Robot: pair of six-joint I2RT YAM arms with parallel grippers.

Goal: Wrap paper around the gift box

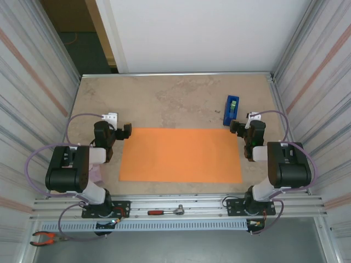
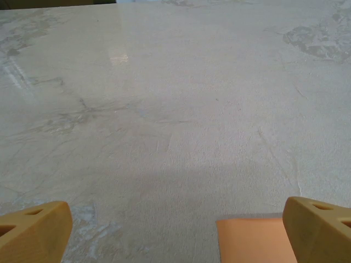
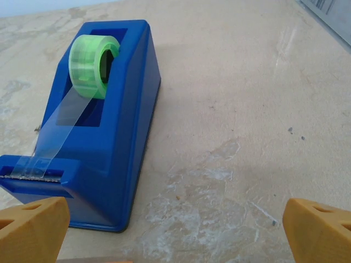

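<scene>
Mottled beige table, orange paper flat at centre, blue tape dispenser near its far-right corner

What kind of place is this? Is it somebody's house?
Probably a robot lab bench, not a house: a left arm and right arm bolted to a metal rail, panel walls around the table.

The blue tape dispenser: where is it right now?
In the top view the blue tape dispenser stands far right on the table, beyond the right gripper, off the far right corner of the paper.
</scene>
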